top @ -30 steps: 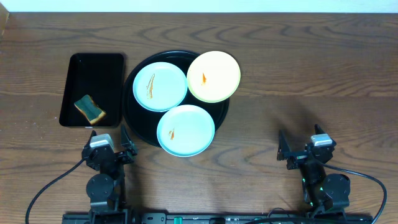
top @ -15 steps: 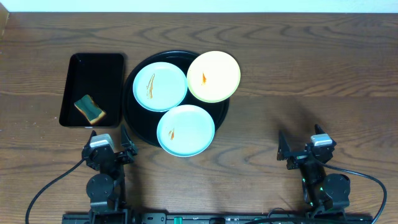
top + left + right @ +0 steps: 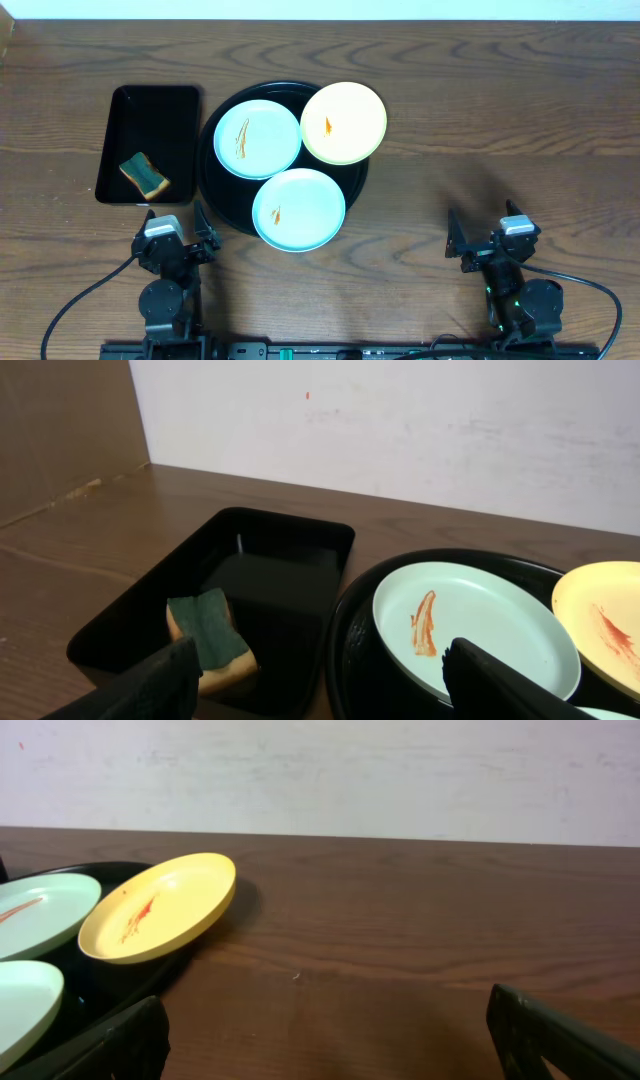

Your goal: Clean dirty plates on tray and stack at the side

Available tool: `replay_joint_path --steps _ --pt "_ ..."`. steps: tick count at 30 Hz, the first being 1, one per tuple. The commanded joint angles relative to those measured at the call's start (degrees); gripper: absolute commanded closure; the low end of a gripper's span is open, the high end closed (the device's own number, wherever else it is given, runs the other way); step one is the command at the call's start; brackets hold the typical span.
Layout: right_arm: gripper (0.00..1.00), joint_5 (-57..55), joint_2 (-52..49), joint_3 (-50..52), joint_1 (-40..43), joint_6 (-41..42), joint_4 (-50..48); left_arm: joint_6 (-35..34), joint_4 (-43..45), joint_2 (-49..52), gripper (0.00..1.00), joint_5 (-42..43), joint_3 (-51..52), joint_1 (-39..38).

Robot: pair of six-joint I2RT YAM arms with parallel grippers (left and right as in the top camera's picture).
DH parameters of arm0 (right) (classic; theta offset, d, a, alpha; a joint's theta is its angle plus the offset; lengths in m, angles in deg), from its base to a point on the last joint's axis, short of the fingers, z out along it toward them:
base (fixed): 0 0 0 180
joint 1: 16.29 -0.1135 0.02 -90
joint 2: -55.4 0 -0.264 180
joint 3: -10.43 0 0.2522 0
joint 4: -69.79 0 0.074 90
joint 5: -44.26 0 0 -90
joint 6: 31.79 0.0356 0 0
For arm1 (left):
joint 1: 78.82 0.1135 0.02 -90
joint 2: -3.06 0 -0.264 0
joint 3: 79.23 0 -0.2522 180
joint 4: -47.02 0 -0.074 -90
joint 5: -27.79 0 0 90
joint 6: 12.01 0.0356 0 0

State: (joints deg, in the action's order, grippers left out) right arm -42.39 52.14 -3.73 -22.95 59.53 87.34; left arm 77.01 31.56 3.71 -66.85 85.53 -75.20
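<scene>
Black tray (image 3: 225,195) holds three sauce-streaked plates (image 3: 257,139). Your left gripper (image 3: 176,218) and right gripper (image 3: 482,224) sit at the near table (image 3: 500,120) edge, jaws apart, empty.

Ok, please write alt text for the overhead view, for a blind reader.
A round black tray on a wooden table carries three orange-streaked plates, two pale blue and one yellow. Beside it, a rectangular tray holds a sponge; the left gripper and right gripper sit open and empty at the bottom.
</scene>
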Motion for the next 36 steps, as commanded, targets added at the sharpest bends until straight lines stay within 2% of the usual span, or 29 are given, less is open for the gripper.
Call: replay_joint_path --steps 1,23,30,36 --pt "0.01 -0.5 -0.1 0.1 0.6 0.8 0.2 1.2 -2.1 0.0 0.21 0.1 1.2 -0.2" --pt "0.01 0.2 -0.1 0.1 0.6 0.8 -4.5 1.0 -2.1 0.0 0.21 0.6 1.2 -0.2" --pt "0.01 5.2 -0.1 0.0 0.6 0.8 -4.7 -2.0 -2.1 0.0 0.21 5.3 -0.2 -0.2" --pt "0.01 6.4 -0.1 -1.1 0.6 0.8 -4.7 -6.1 -2.1 0.0 0.21 5.6 -2.0 -0.2"
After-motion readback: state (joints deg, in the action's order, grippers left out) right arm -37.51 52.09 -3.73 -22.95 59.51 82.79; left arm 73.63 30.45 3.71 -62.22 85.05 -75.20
